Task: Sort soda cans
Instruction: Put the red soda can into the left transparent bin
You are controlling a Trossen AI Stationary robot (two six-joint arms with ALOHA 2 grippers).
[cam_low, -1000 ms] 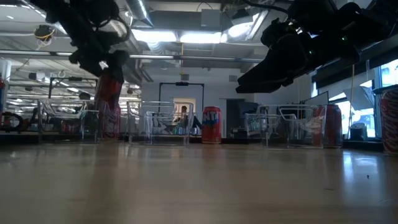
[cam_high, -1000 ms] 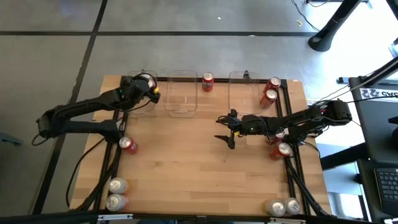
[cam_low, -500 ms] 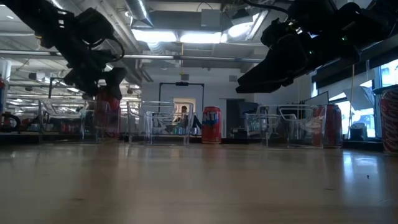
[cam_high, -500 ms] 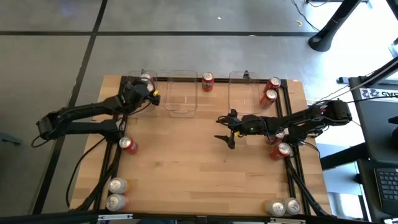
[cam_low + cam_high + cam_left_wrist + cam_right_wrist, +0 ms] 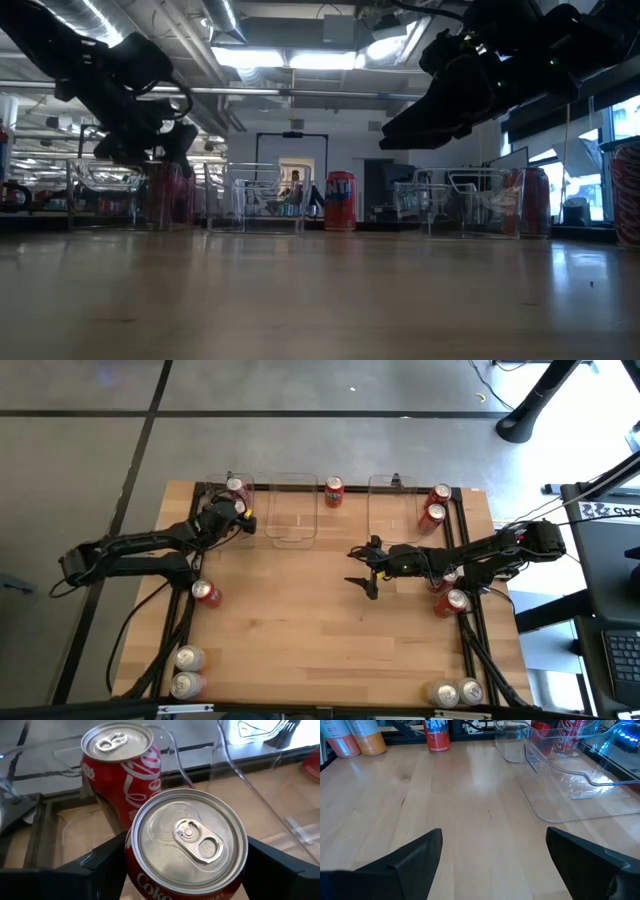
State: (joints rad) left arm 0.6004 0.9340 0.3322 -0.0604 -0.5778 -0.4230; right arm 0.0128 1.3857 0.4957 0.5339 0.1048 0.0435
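Note:
My left gripper (image 5: 228, 518) is over the clear left bin (image 5: 216, 538) at the far edge, shut on a red soda can with a silver top (image 5: 187, 837). A second red can (image 5: 120, 755) stands upright in the same bin, just behind the held one. In the low view the held can (image 5: 163, 192) is down among the bin walls. My right gripper (image 5: 362, 568) hovers open above the bare wood near the table's middle, touching nothing. In its wrist view its fingers (image 5: 405, 865) spread wide over the boards. My left gripper pinches the red can by its side wall (image 5: 131, 870), just below the top rim, one finger (image 5: 97, 862) on each side. The fingers slant down from the table's left and near side. The can is upright; I cannot tell whether its base touches the bin floor.
The middle bin (image 5: 292, 510) and right bin (image 5: 392, 508) stand along the far edge, with a red can (image 5: 333, 491) between them. Two cans (image 5: 435, 505) stand right of the right bin. More cans are near the left edge (image 5: 205, 592), right edge (image 5: 450, 601) and both near corners.
My left gripper has come down with the red can and drawn a little toward the near edge. The can has gone from above the bin walls to down inside the left bin, in front of the can standing there. My right arm has kept still.

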